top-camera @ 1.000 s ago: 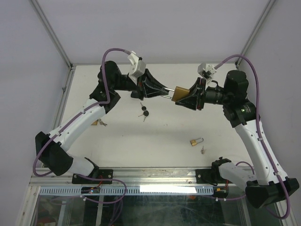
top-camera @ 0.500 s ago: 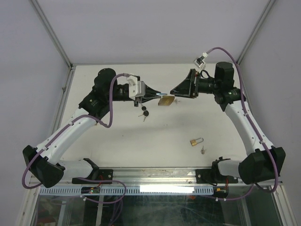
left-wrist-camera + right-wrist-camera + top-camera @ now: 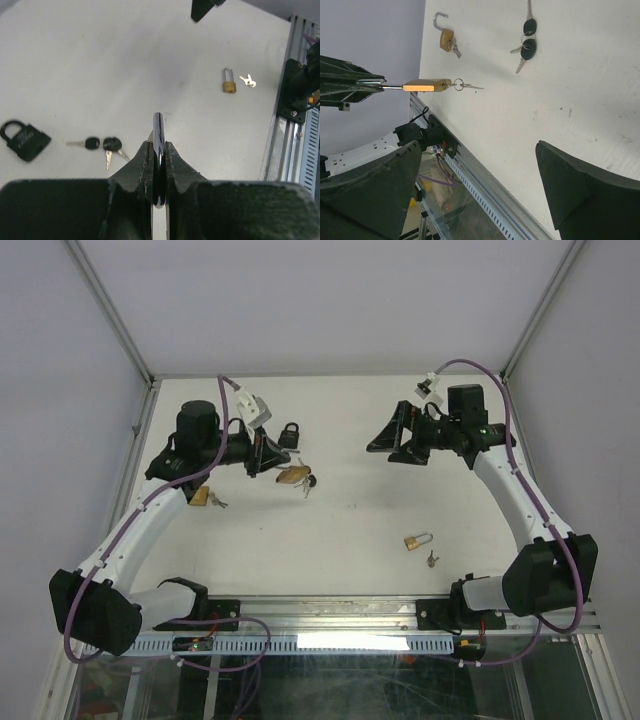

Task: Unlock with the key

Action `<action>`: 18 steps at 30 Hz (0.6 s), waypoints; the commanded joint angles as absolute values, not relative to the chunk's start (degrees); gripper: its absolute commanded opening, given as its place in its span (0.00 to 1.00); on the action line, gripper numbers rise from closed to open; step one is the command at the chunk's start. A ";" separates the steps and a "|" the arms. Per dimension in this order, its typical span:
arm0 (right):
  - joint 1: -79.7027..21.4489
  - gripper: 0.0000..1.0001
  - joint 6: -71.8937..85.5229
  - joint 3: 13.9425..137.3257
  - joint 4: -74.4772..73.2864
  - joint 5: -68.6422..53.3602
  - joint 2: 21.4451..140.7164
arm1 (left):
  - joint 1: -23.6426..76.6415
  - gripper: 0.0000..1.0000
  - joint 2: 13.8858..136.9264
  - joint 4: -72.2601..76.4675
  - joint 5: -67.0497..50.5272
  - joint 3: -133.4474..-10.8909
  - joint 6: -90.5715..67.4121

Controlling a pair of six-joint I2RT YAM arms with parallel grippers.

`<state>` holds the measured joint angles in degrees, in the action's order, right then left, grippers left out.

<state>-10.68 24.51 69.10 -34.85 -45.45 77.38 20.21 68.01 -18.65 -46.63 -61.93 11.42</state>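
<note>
Between the left gripper's (image 3: 158, 147) pressed-together fingers is the steel shackle (image 3: 158, 127) of a brass padlock (image 3: 424, 85), pinched tight. The padlock's long axis runs straight out from the fingertips. A key (image 3: 469, 86) on a small ring sticks out of its far end, pointing away from that gripper. Well apart from it, the right gripper (image 3: 385, 450) is spread wide and holds nothing. Near the left gripper a black padlock (image 3: 25, 140) lies on the table (image 3: 360, 510); its writing is too small to read.
</note>
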 commanded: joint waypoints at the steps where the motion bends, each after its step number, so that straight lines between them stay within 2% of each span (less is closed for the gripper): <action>1: -10.46 1.00 20.08 70.08 -37.27 -41.89 75.83 | 17.44 0.00 61.48 -20.85 -45.37 -56.99 13.91; 5: -10.50 1.00 19.32 70.37 -38.19 -41.92 75.96 | 9.80 0.00 62.87 -27.13 -50.84 -55.76 20.31; 11: -10.46 1.00 18.26 71.30 -39.34 -41.40 76.44 | 7.59 0.00 68.35 -53.41 -60.81 -58.77 40.54; 15: -10.51 1.00 17.65 71.44 -40.08 -41.31 76.70 | 7.62 0.00 67.77 -57.20 -66.85 -55.57 38.34; 18: -10.46 1.00 17.60 71.19 -39.95 -41.50 77.09 | 6.87 0.00 69.22 -53.80 -65.55 -54.36 33.54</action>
